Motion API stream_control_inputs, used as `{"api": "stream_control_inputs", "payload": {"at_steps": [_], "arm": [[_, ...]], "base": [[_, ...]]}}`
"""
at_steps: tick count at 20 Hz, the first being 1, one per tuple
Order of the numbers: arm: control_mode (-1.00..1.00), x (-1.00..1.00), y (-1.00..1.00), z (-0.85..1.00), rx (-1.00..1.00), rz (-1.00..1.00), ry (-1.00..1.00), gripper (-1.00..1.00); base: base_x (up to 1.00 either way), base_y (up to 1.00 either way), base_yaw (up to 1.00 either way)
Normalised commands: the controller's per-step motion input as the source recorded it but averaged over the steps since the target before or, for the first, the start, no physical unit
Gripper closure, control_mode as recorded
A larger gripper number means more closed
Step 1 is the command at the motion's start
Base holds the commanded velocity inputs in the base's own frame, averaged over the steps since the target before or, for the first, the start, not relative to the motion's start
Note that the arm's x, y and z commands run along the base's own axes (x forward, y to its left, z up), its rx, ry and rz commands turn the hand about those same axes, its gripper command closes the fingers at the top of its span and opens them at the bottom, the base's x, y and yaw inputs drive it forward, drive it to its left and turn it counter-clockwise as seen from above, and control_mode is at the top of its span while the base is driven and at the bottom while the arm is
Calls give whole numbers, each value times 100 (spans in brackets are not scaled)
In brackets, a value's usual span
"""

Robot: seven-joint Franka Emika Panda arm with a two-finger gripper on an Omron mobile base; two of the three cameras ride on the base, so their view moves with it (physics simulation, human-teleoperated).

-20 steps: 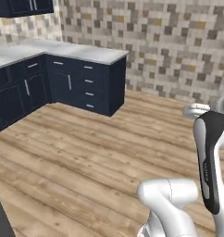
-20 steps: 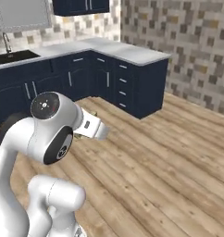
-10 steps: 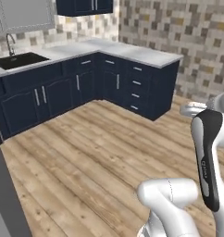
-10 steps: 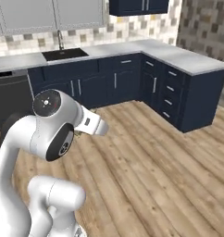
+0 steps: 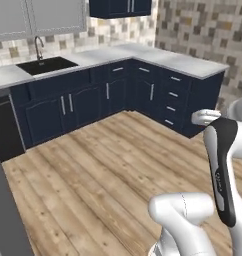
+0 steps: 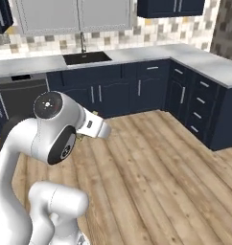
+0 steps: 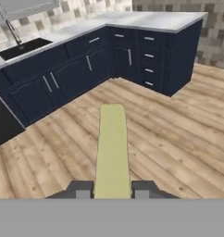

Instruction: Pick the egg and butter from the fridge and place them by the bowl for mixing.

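Observation:
In the hand view the butter (image 7: 112,148), a pale yellow-green stick, juts forward from between my two dark fingertips (image 7: 81,190). My gripper (image 7: 111,190) is shut on its near end and holds it above the wooden floor. The stick points toward the navy corner cabinets. A flat grey slab at the left edge of the left base view looks like the fridge (image 5: 4,215). The egg and the bowl are out of view.
Navy cabinets (image 5: 143,92) under a pale grey L-shaped counter (image 6: 204,60) run along the far walls. A black sink (image 6: 87,58) with a tap is set in the counter, and a dark dishwasher (image 6: 22,95) stands to its left. Open wooden floor (image 6: 161,182) lies between me and the cabinets.
The whole scene has slid to the right in both base views, so the base has turned left. The sink and dishwasher have come into view. The arm's pose looks unchanged.

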Motion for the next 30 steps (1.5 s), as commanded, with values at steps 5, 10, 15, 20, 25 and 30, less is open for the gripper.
{"api": "stream_control_inputs", "payload": {"at_steps": [5,10,15,20,25,30], "arm": [[100,0,0,0,0,0,0,100],[100,0,0,0,0,0,0,100],[100,0,0,0,0,0,0,100],[100,0,0,0,0,0,0,100],[100,0,0,0,0,0,0,100],[100,0,0,0,0,0,0,100]], "base": [[73,-6,14],[70,-7,29],[67,-6,34],[59,-4,43],[60,0,33],[62,0,18]]}}
